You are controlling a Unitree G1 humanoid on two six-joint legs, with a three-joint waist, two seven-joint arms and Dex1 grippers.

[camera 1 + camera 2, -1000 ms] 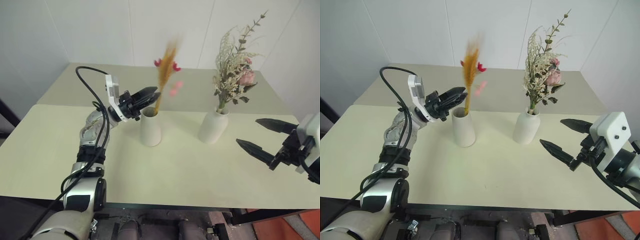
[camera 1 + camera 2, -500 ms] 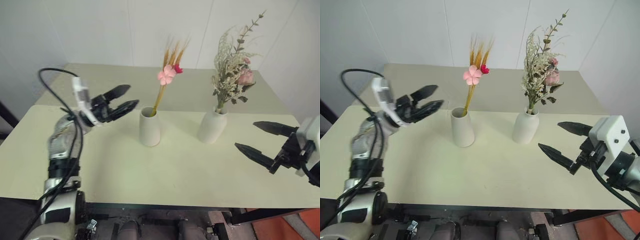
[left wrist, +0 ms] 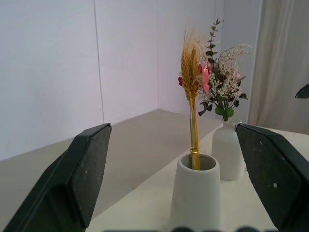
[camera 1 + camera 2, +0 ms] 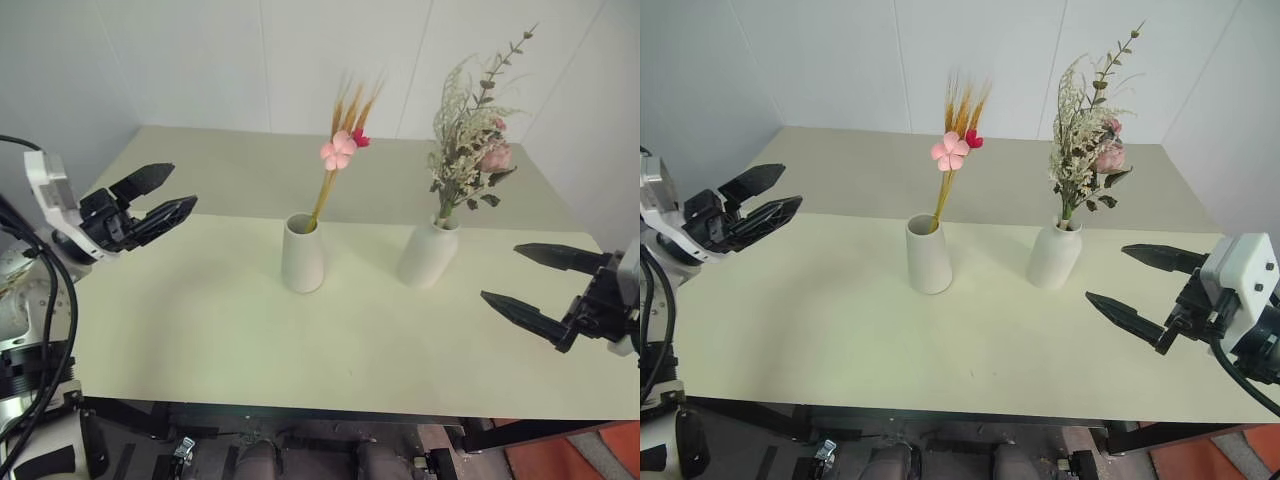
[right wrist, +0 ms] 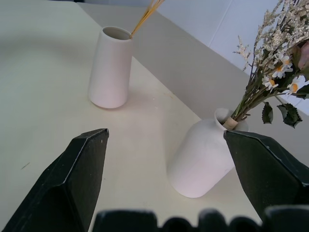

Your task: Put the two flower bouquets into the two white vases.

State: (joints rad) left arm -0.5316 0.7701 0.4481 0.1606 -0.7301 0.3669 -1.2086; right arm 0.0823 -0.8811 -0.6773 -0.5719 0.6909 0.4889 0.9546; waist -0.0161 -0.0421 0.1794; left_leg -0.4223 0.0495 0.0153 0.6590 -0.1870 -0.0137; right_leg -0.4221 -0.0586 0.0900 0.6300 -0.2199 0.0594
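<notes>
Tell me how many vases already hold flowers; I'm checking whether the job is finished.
2. The cone vase near the table's middle holds the wheat bunch; the bottle vase to its right holds the bushy spray. No other vase is visible.

Even, bright, diffuse light from overhead. The pale table shows no glare; only faint, soft shadows lie beside the cone vase and the bottle vase. Head views are sharp throughout, without motion blur.

Pale cream tabletop — seam running across the middle. White panelled wall behind, beige curtain off to one side.
</notes>
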